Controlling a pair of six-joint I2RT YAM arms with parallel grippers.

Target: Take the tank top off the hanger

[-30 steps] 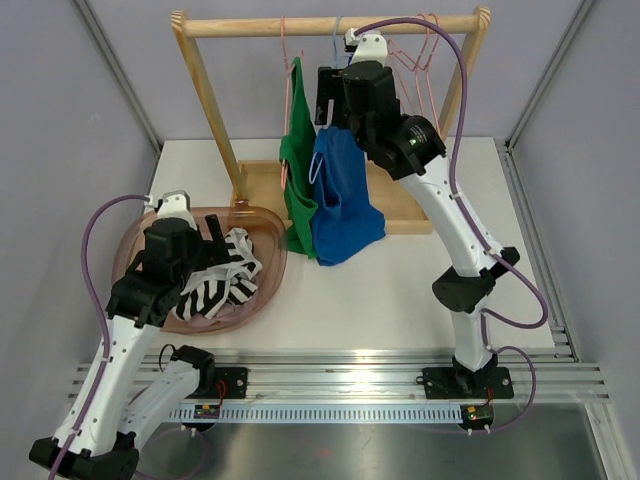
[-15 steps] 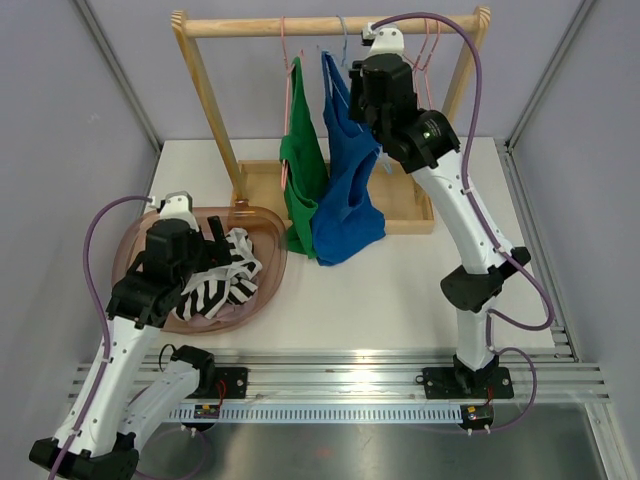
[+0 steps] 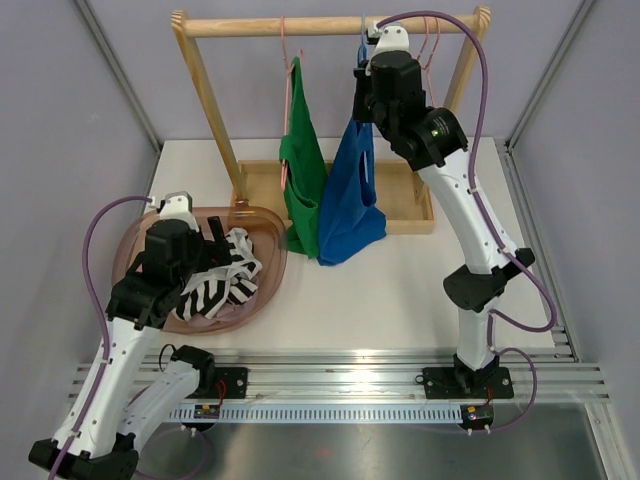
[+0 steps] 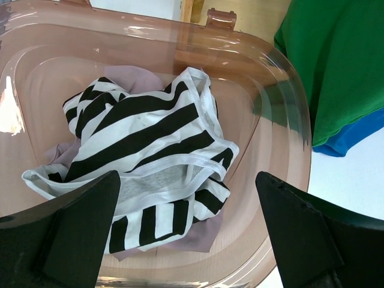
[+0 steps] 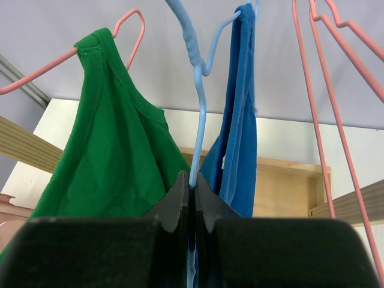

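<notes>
A blue tank top [image 3: 350,200] hangs on a light blue wire hanger [image 5: 198,90] from the wooden rail [image 3: 250,27]. In the right wrist view one strap of the blue tank top [image 5: 241,120] runs up over the hanger's right side. My right gripper [image 5: 193,180] is shut on the hanger's wire just below its twisted neck, high up near the rail [image 3: 363,95]. A green tank top [image 3: 300,170] hangs on a pink hanger [image 5: 129,24] just to the left. My left gripper [image 4: 186,177] stands open above the bin, holding nothing.
A brown translucent bin [image 3: 130,245] at the left holds a black-and-white striped garment [image 4: 144,138]. Empty pink hangers [image 5: 318,120] hang to the right of the blue one. The rack's wooden base tray [image 3: 405,195] lies behind the garments.
My right gripper shifted right toward the rail, then closed on the blue hanger's wire. The blue tank top swung with it. The left arm stayed still.
</notes>
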